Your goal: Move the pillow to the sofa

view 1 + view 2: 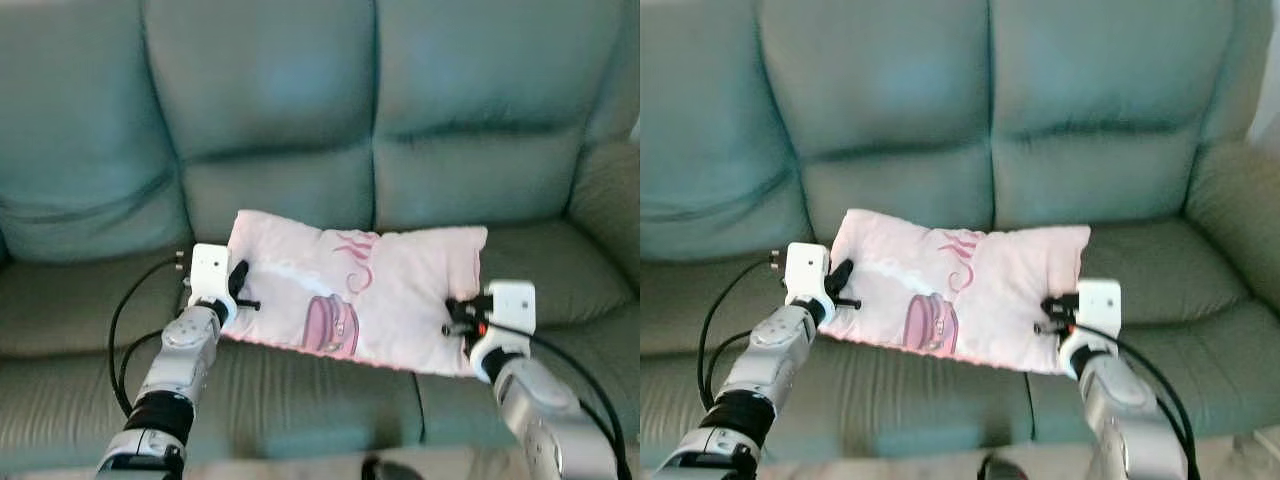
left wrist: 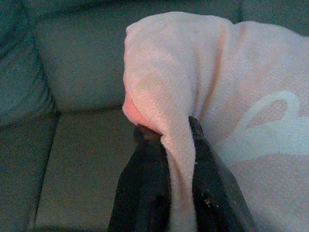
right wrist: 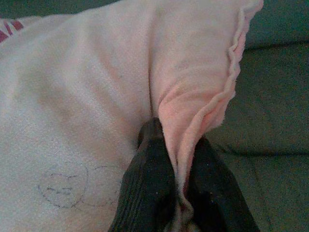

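A pink pillow (image 1: pixel 355 295) with a darker pink print hangs flat between my two arms, just above the seat of a grey-green leather sofa (image 1: pixel 300 130). My left gripper (image 1: pixel 238 285) is shut on the pillow's left edge; in the left wrist view a fold of pink cloth (image 2: pixel 174 159) is pinched between the black fingers (image 2: pixel 145 183). My right gripper (image 1: pixel 458 318) is shut on the pillow's right edge, and the right wrist view has the frilled seam (image 3: pixel 193 145) squeezed between its fingers (image 3: pixel 149 183).
The sofa's back cushions (image 1: pixel 480 70) rise right behind the pillow. Its seat cushions (image 1: pixel 300 400) spread below, with a padded armrest (image 1: pixel 610 200) at the right. Black cables (image 1: pixel 125 320) loop off both wrists.
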Controlling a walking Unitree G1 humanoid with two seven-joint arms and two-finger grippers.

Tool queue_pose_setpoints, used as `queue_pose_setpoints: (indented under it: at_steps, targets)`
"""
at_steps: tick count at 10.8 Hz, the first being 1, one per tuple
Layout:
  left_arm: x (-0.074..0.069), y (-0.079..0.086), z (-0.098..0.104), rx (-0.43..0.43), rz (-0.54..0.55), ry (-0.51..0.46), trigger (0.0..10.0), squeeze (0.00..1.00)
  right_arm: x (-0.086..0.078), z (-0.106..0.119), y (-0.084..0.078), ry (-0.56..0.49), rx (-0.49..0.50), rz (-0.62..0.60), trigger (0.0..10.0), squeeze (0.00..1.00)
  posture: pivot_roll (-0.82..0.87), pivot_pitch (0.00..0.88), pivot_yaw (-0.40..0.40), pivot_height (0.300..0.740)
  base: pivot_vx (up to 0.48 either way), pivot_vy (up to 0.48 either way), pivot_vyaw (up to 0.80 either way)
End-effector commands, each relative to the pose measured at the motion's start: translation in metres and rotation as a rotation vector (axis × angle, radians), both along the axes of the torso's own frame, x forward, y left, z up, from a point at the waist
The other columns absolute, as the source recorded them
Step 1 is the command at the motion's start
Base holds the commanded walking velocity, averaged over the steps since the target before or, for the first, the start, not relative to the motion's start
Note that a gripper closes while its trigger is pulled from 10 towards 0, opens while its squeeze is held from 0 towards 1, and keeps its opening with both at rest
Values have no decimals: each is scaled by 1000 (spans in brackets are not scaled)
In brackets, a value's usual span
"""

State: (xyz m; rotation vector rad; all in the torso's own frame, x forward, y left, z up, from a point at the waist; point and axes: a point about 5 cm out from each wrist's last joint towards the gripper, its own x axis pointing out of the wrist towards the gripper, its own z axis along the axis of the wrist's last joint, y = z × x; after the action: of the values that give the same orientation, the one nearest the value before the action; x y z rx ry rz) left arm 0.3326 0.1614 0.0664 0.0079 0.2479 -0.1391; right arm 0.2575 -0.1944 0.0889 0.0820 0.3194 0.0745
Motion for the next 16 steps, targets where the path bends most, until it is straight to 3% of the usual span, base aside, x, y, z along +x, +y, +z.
queue_pose_setpoints:
  at_steps: [1, 2, 3, 4, 5, 8, 10, 13, 16]
  targets:
    - [1, 16, 2, 40, 52, -23, 10000, 0, -6, -3, 1, 1, 29, -3, 10000, 0, -287, 300, 78, 740, 0, 0, 0]
    - [5, 20, 1, 73, 68, -35, 10000, 0, -7, -9, 5, 15, 97, 7, 10000, 0, -283, 318, 76, 740, 0, 0, 0]
    - [6, 24, 1, 88, 89, -39, 10000, 0, -7, -8, 7, 0, 76, 20, 10000, 0, -277, 360, 70, 740, 0, 0, 0]
    - [11, 30, 6, 80, 140, -47, 10000, 0, 4, -7, 13, 16, 33, 59, 10000, 0, -277, 392, 66, 740, 0, 0, 0]
    - [16, 33, 11, 78, 166, -53, 10000, 0, 15, 4, 19, -50, 19, 109, 10000, 0, -275, 410, 63, 740, 0, 0, 0]
    - [34, 40, 39, 21, 259, -146, 10000, 0, 59, 36, 36, -217, 85, 123, 10000, 0, -256, 456, 58, 740, 0, 0, 0]
    - [44, 48, 61, -12, 302, -206, 10000, 0, 79, 39, 51, -214, 149, 145, 10000, 0, -251, 466, 51, 740, 0, 0, 0]
    - [48, 60, 74, -25, 341, -242, 10000, 0, 87, 37, 63, -220, 171, 175, 10000, 0, -252, 468, 47, 740, 0, 0, 0]
    - [41, 74, 66, -5, 413, -231, 10000, 0, 91, 21, 75, -174, 233, 234, 10000, 0, -252, 468, 35, 740, 0, 0, 0]
